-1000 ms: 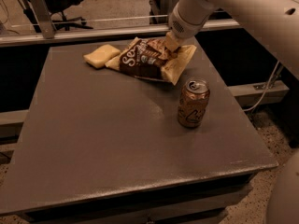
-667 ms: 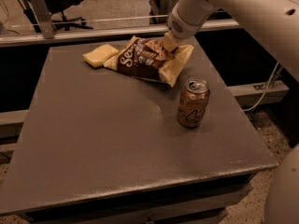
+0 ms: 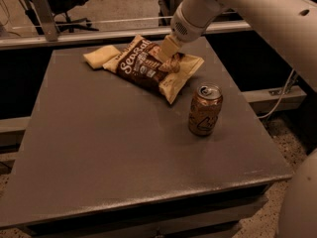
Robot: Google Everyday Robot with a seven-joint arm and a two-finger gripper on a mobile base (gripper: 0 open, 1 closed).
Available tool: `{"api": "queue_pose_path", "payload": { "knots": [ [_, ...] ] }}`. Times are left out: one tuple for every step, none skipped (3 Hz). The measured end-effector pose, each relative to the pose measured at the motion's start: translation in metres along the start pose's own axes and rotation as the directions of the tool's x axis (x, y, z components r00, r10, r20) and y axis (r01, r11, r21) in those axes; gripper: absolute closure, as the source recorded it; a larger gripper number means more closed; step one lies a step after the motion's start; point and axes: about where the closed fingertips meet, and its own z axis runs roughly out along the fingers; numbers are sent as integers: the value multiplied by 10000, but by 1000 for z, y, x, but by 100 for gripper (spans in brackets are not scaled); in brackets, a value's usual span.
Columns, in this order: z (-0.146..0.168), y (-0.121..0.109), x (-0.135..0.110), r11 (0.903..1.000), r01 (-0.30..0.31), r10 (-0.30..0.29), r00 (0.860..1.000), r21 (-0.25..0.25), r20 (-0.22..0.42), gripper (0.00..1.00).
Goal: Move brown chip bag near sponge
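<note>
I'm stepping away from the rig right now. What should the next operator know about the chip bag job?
Gripper: down on the upper right part of the brown chip bag, at the far side of the table; grip unclear.
Bag: its left end lies right by the sponge.
Drink can: upright, apart from both, nearer the camera.
Done: bag is beside the sponge.
Left: probably lift the arm clear.

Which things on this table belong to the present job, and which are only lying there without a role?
Part of the job:
- brown chip bag, flat at the table's far side
- sponge, right beside the bag's left end
- gripper, down on the bag's far edge

Just lying about:
- drink can, upright, apart from the bag, nearer and to its right
</note>
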Motion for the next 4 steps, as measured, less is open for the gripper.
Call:
{"api": "queue_pose_path", "payload": {
  "knots": [
    [-5, 0, 4, 9995, 23, -17, 9998, -309, 195, 0],
    [-26, -7, 14, 9967, 183, -103, 9949, -787, 1005, 0],
    [-58, -14, 28, 9900, 529, -155, 9620, -1305, 2725, 0],
    [-105, -31, 49, 9878, 836, -124, 8834, -1314, 4685, 0]
  ]
}}
